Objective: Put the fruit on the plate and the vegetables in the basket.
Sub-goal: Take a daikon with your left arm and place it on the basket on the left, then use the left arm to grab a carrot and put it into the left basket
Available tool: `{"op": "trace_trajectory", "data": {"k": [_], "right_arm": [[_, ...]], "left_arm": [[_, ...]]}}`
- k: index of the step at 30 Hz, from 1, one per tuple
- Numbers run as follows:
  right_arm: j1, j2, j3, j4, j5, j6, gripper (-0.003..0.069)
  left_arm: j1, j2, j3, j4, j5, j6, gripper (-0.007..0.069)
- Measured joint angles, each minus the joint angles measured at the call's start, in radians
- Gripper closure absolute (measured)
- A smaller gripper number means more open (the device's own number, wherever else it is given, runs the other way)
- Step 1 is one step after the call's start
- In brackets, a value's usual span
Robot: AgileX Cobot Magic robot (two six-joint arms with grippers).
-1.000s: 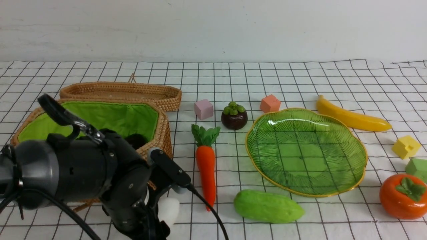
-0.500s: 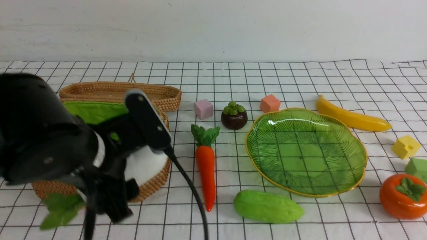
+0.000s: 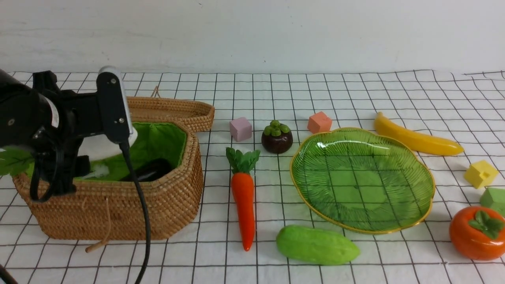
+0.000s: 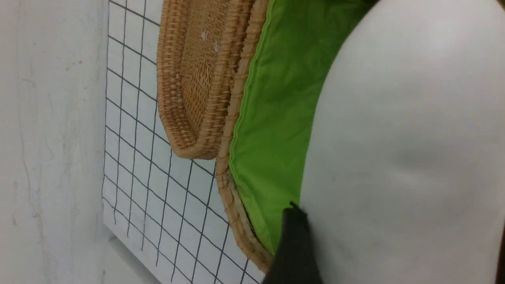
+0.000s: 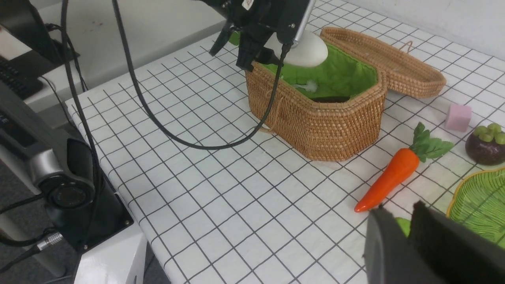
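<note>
smooth white oblong radish (image 4: 402, 150) in left end effector (image 3: 85, 154) grip — over green-lined woven wicker basket (image 3: 169, 197)

The tabletop (image 3: 355, 90) wears a white cloth ruled in a thin black grid. The basket (image 3: 165, 205) is brown wicker lined in bright green; the lid (image 3: 173, 110) is the same brown weave. The radish (image 4: 394, 138) is plain white, the eggplant (image 3: 148, 171) near black. The carrot (image 3: 244, 205) is orange with green leaves, the cucumber (image 3: 317, 244) light green. The mangosteen (image 3: 277, 141) is dark brown-purple (green cap), the banana (image 3: 414, 140) yellow, the persimmon (image 3: 465, 238) orange with a green leaf. The plate (image 3: 363, 177) is translucent green, ribbed like a leaf, gold-rimmed. There is a pink cube (image 3: 241, 129), a salmon cube (image 3: 319, 122), a yellow cube (image 3: 479, 173) and a green cube (image 3: 493, 199).
</note>
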Motion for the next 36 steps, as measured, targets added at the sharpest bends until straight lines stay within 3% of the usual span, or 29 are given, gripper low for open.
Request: {"op": "trace_trajectory", "data": {"k": [3, 6, 9, 14, 17, 18, 20, 22, 23, 25, 27, 33, 36], "right_arm": [[0.000, 0.000, 0.000, -0.001, 0.008, 0.000, 0.0539], [0.000, 0.000, 0.000, -0.001, 0.008, 0.000, 0.0539], [0.000, 0.000, 0.000, -0.006, 0.008, 0.000, 0.0538], [0.000, 0.000, 0.000, -0.028, 0.012, 0.000, 0.0535], [0.000, 0.000, -0.001, -0.043, 0.026, 0.045, 0.0531], [0.000, 0.000, -0.003, -0.046, 0.030, 0.051, 0.0531], [0.000, 0.000, -0.018, -0.099, 0.058, 0.139, 0.0529], [0.000, 0.000, -0.022, -0.129, 0.072, 0.180, 0.0529], [0.000, 0.000, -0.027, -0.166, 0.091, 0.221, 0.0526], [0.000, 0.000, -0.028, -0.197, 0.113, 0.245, 0.0526], [0.000, 0.000, -0.028, -0.206, 0.130, 0.252, 0.0526], [0.000, 0.000, -0.029, -0.213, 0.185, 0.255, 0.0519], [0.000, 0.000, -0.029, -0.214, 0.189, 0.255, 0.0518]], "left_arm": [[0.000, 0.009, 0.000, 0.000, -0.035, -0.022, 0.0081], [0.000, 0.009, 0.000, 0.002, -0.057, -0.043, -0.0006], [0.000, 0.008, 0.000, 0.003, -0.060, -0.066, -0.0041], [-0.011, -0.021, 0.000, -0.030, -0.046, -0.202, -0.0011], [-0.072, -0.067, 0.000, -0.181, -0.030, -0.463, 0.0096], [-0.086, -0.075, 0.000, -0.217, -0.030, -0.500, 0.0129], [-0.196, -0.093, -0.009, -0.367, -0.004, -0.733, 0.0293], [-0.244, -0.091, -0.017, -0.432, 0.039, -0.838, 0.0379], [-0.323, -0.071, -0.037, -0.487, 0.099, -0.937, 0.0471], [-0.412, -0.020, -0.080, -0.525, 0.157, -1.000, 0.0532], [-0.462, 0.038, -0.128, -0.534, 0.186, -1.022, 0.0540], [-0.498, 0.296, -0.343, -0.508, 0.296, -1.078, 0.0379], [-0.498, 0.452, -0.460, -0.406, 0.334, -1.189, 0.0226]]}}
